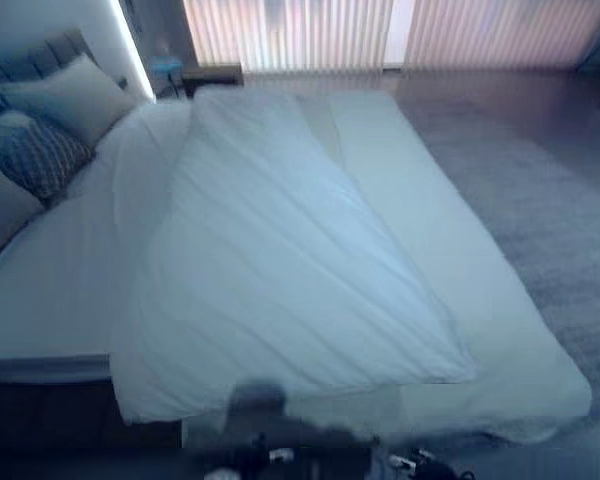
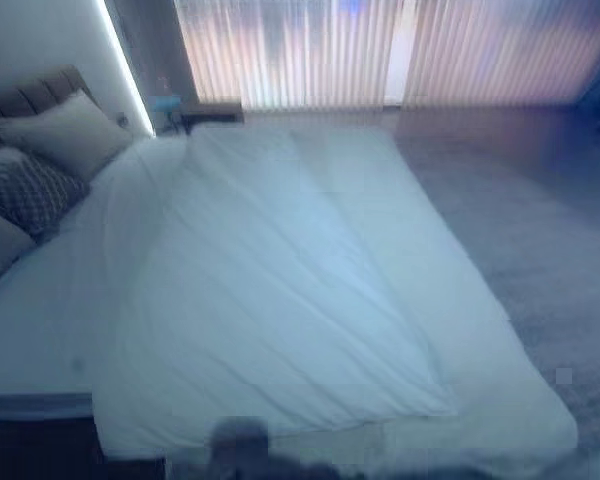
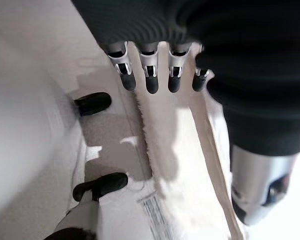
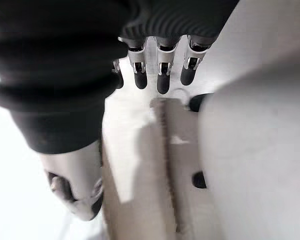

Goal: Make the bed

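left wrist view: left hand (image 3: pixel 155 75) hangs relaxed, fingers straight, grasping nothing; right hand (image 4: pixel 160 70) likewise slack. the duvet (image 1: pixel 280 280) lies askew across the bed (image 1: pixel 500 300), one corner (image 1: pixel 460 370) on the near side, ahead of both hands. judged light, soft and limp; pinch it at that corner and the near hem.

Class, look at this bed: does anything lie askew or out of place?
Yes. The white duvet lies diagonally across the bed, leaving a strip of mattress bare on the side away from the pillows. Its near corner is askew instead of lying square.
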Motion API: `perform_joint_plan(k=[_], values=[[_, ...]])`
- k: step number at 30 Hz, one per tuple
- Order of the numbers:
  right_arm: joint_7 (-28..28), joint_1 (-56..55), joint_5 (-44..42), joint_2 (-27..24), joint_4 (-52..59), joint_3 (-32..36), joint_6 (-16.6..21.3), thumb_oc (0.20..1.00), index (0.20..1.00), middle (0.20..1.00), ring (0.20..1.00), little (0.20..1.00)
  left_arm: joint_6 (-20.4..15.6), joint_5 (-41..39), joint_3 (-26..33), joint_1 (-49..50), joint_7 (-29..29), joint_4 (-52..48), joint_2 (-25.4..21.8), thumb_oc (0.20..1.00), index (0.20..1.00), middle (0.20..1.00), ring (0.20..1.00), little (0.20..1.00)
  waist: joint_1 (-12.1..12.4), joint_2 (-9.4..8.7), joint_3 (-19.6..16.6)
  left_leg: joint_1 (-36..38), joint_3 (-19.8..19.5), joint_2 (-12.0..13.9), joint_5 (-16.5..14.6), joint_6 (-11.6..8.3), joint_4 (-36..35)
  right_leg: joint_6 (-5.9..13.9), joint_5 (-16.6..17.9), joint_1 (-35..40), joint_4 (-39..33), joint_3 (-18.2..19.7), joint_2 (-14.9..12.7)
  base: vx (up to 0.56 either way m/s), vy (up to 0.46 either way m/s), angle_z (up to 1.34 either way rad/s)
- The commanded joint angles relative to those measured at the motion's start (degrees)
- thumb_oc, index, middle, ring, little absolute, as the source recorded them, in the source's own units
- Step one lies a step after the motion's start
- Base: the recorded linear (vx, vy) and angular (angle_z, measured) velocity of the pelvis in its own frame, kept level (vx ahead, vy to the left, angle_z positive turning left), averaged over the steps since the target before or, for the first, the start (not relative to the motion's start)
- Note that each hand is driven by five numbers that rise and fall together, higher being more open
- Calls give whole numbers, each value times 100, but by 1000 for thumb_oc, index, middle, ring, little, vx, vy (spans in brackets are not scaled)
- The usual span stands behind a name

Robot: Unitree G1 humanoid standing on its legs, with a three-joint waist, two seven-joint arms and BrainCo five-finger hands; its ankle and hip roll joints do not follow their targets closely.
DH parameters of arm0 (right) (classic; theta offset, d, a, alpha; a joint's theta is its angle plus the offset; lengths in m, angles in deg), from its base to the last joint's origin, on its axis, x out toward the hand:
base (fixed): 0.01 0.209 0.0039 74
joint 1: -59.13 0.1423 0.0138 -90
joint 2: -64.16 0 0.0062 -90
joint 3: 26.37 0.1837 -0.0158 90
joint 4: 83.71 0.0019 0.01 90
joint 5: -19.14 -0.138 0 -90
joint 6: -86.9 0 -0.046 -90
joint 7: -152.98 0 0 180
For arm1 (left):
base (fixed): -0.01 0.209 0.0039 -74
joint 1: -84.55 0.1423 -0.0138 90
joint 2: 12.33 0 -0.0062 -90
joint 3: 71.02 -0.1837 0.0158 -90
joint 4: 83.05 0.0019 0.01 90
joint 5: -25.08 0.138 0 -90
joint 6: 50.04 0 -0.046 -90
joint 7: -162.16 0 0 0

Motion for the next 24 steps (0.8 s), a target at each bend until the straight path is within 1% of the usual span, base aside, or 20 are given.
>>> perform_joint_plan(k=[1, 3, 4, 5, 6, 7, 8, 9, 12, 15, 16, 17, 18, 19, 22, 23, 24], values=[[99, 220, -644, 36, 394, -251, 357, 1000, 1000, 1000, 1000, 1000, -467, -799, 121, -589, 355, 13, 126, 1000, 1000, 1000, 1000, 1000, -110, -336, 303, -373, -20, -302, 17, 217, -114, 293, 308, -745, 38, 205, 33, -160, -36, -3], [111, 332, -855, 6, 532, -324, 433, 1000, 1000, 1000, 1000, 1000, -589, -1175, 159, -836, 436, -136, 144, 1000, 1000, 1000, 1000, 1000, -126, -389, 514, -836, -115, -381, -61, 216, 366, 303, 302, -1065, 260, 154, 24, -144, -37, 3], [111, 332, -855, 6, 532, -324, 433, 1000, 1000, 1000, 1000, 1000, -589, -1175, 159, -836, 436, -136, 144, 1000, 1000, 1000, 1000, 1000, -127, -389, 512, -839, -116, -381, -61, 216, 367, 303, 302, -1067, 261, 153, 24, -116, -18, 2], [159, 420, -935, -5, 612, -360, 475, 1000, 1000, 1000, 1000, 1000, -632, -1398, 191, -948, 433, -194, 154, 1000, 1000, 1000, 1000, 1000, -166, -400, 612, -1010, -101, -390, -89, 214, 500, 308, 285, -1246, 424, 129, 37, -127, -29, 6], [201, 527, -1111, 1, 768, -373, 521, 1000, 1000, 1000, 1000, 1000, -706, -1732, 282, -1139, 425, -286, 161, 1000, 1000, 1000, 1000, 1000, -219, -426, 723, -1412, -90, -382, -166, 190, 919, 307, 154, -1568, 769, 64, 43, -150, -44, 5], [199, 567, -1189, 6, 796, -379, 543, 1000, 1000, 1000, 1000, 1000, -728, -1881, 333, -1216, 424, -285, 166, 1000, 1000, 1000, 1000, 1000, -236, -434, 754, -1598, -94, -376, -223, 175, 1123, 307, 104, -1740, 967, 28, 35, -98, -41, 13], [199, 569, -1189, 6, 795, -380, 543, 1000, 1000, 1000, 1000, 1000, -728, -1882, 335, -1219, 423, -284, 166, 1000, 1000, 1000, 1000, 1000, -242, -430, 741, -1628, -99, -375, -232, 175, 1146, 307, 98, -1764, 982, 23, 34, -93, -30, 33], [223, 674, -1310, 4, 916, -393, 569, 1000, 1000, 1000, 1000, 1000, -824, -2173, 469, -1357, 487, -348, 214, 1000, 1000, 1000, 1000, 1000, -260, -456, 798, -2039, -86, -309, -369, 155, 1583, 311, 12, -2157, 1346, -4, 0, -82, -14, 32], [252, 804, -1448, 13, 1072, -401, 643, 1000, 1000, 1000, 1000, 1000, -981, -2663, 676, -1486, 518, -553, 268, 1000, 1000, 1000, 1000, 1000, -255, -446, 805, -2546, -94, -223, -594, 139, 2130, 343, -110, -2692, 1853, -32, -34, -86, 11, 6], [304, 880, -1557, 28, 1329, -427, 732, 1000, 1000, 1000, 1000, 1000, -1146, -3057, 904, -1561, 515, -802, 297, 1000, 1000, 1000, 1000, 1000, -232, -471, 869, -2936, -82, -136, -747, 111, 2576, 325, -176, -3016, 2118, -59, -28, -64, 8, -12], [305, 880, -1557, 28, 1331, -428, 732, 1000, 1000, 1000, 1000, 1000, -1146, -3059, 904, -1561, 515, -802, 296, 1000, 1000, 1000, 1000, 1000, -234, -465, 859, -2964, -86, -131, -758, 111, 2602, 324, -182, -3036, 2133, -63, -25, -55, 6, -15], [322, 941, -1645, 50, 1479, -447, 790, 1000, 1000, 1000, 1000, 1000, -1243, -3390, 1079, -1628, 459, -932, 306, 1000, 1000, 1000, 1000, 1000, -216, -472, 910, -3170, -128, -108, -840, 121, 2845, 317, -232, -3242, 2314, -60, -26, -35, 10, -4], [324, 942, -1646, 49, 1481, -450, 789, 1000, 1000, 1000, 1000, 1000, -1244, -3394, 1081, -1630, 455, -930, 305, 1000, 1000, 1000, 1000, 1000, -219, -467, 899, -3199, -132, -104, -851, 121, 2871, 316, -240, -3266, 2332, -63, -24, -45, 19, -4], [347, 997, -1647, 68, 1576, -483, 801, 1000, 1000, 1000, 1000, 1000, -1351, -3966, 1337, -1715, 448, -1075, 414, 1000, 1000, 1000, 1000, 1000, -207, -464, 949, -3339, -155, -80, -929, 134, 3035, 318, -293, -3383, 2459, -92, -22, -23, 16, -5], [394, 1009, -1648, 59, 1752, -507, 825, 1000, 1000, 1000, 1000, 1000, -1395, -4168, 1448, -1783, 404, -1188, 438, 1000, 1000, 1000, 1000, 1000, -238, -455, 950, -3495, -162, -68, -934, 142, 3131, 301, -326, -3528, 2537, -93, -29, -12, 19, -3], [404, 1012, -1662, 51, 1823, -517, 846, 1000, 1000, 1000, 1000, 1000, -1467, -4438, 1577, -1879, 425, -1207, 466, 1000, 1000, 1000, 1000, 1000, -253, -452, 984, -3570, -156, -61, -960, 148, 3215, 296, -348, -3602, 2626, -83, -38, 0, 0, 0], [407, 1013, -1661, 50, 1827, -519, 844, 1000, 1000, 1000, 1000, 1000, -1468, -4442, 1580, -1883, 422, -1204, 465, 1000, 1000, 1000, 1000, 1000, -255, -450, 979, -3582, -157, -61, -963, 148, 3223, 296, -351, -3614, 2633, -84, -38, -3, 49, -1]])
